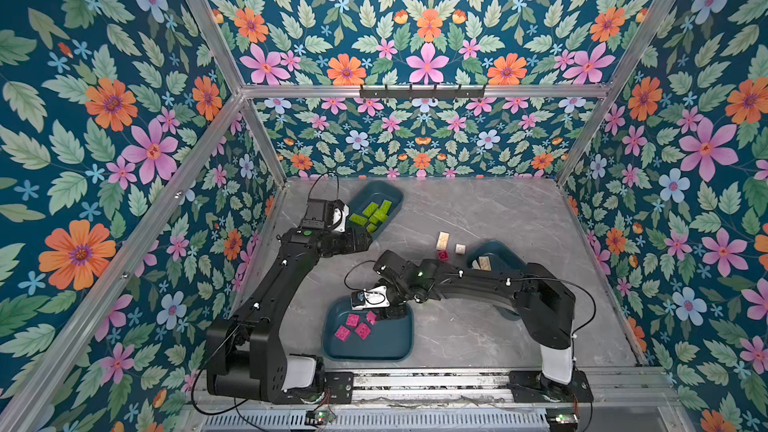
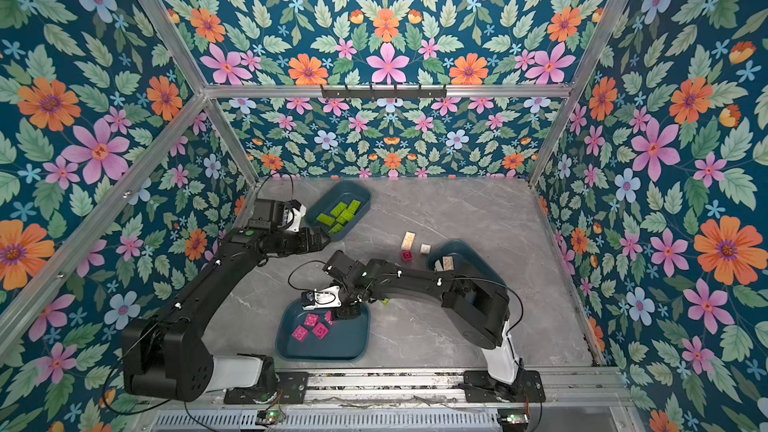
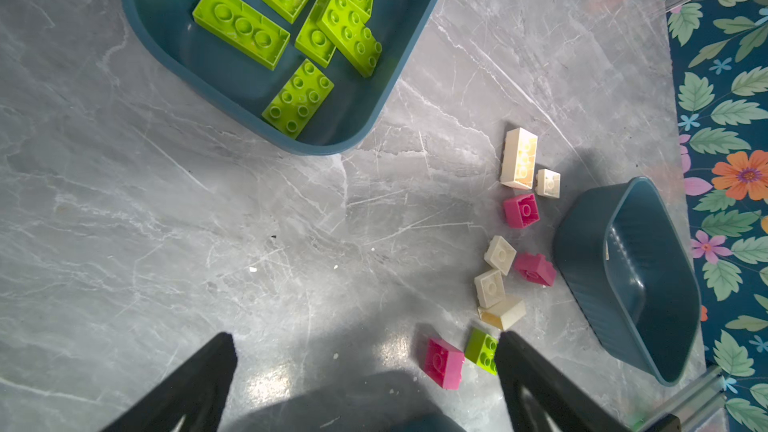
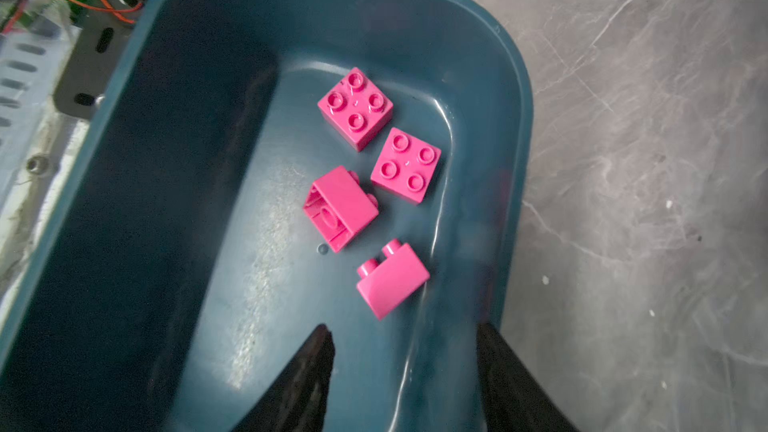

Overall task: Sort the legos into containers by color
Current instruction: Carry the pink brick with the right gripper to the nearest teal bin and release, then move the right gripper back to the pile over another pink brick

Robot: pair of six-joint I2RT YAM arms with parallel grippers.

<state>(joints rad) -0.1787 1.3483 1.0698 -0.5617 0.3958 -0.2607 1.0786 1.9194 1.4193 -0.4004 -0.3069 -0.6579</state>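
Lower middle of both top views: right gripper (image 1: 392,312) hanging over the upper right corner of the near container (image 1: 390,344). Jaws parted, nothing between them, so released. Four pink legos (image 1: 363,330) sitting in the left half of that bin. Going by the right wrist view, two studs-up and two tipped on their sides, with the nearest pink brick (image 4: 392,280) just ahead of the fingertips (image 4: 320,347), not touching.

Upper left of the worktop (image 1: 498,209): second container (image 1: 376,192) with six lime green legos (image 1: 376,214) in a loose heap, a couple overlapping. Left gripper (image 1: 365,241) right at its lower edge, spread wide and empty too.

Right of centre: third container (image 1: 496,248), half hidden behind the right arm, two cream bricks (image 1: 484,263) visible inside. Just left of it, loose on the worktop: long cream brick (image 1: 443,240), small cream brick (image 1: 460,248) and loose pink brick (image 1: 443,255).

More strays beside that bin in the left wrist view: three other cream bricks (image 3: 500,254), two other pink bricks (image 3: 535,268) and a small green brick (image 3: 482,350).
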